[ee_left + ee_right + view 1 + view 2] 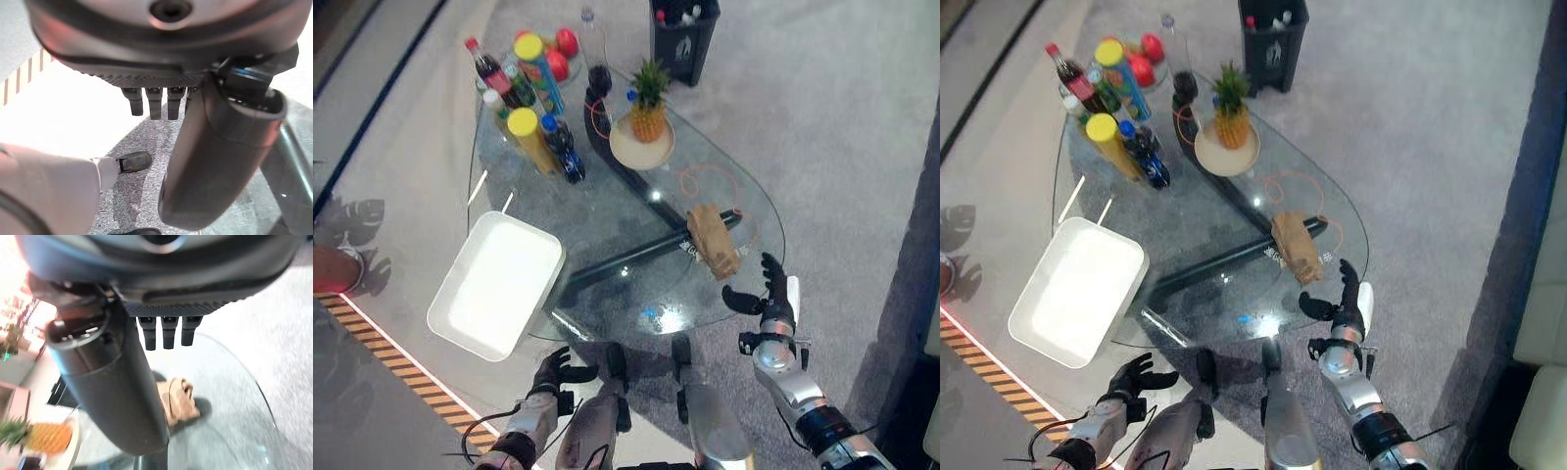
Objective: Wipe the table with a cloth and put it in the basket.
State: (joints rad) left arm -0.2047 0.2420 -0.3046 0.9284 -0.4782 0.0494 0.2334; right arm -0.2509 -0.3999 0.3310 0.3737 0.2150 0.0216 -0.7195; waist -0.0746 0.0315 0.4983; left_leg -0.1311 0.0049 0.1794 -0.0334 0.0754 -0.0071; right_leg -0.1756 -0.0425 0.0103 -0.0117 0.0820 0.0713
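Glass table (607, 211) sits mid-scene, rounded, with a dark frame under the glass. White basket (497, 282) is at the table's near-left edge, tray-like, nothing in it. Black bin (683, 39) stands on the floor beyond the far edge, well apart from the action. On the far part of the table a plate carries a pineapple (648, 106); left of it there is a cluster of bottles (524, 103) and cans, with red fruit behind.

Brown cloth (714, 240) lies crumpled on the glass at the right side, near the near-right edge, untouched. Right hand (770, 299) hovers just off that edge, just beside the cloth but apart from it, fingers straight and spread, holding nothing; the right wrist view shows the cloth (178, 399) past its fingers. Left hand (555, 372) hangs low at the near edge, below the basket, fingers loosely splayed, holding nothing.

Progress judgement: barely started. Cloth not grasped, no wiping evident, basket unfilled. Left to do: grip the cloth, wipe the glass, carry it across to the basket on the left.
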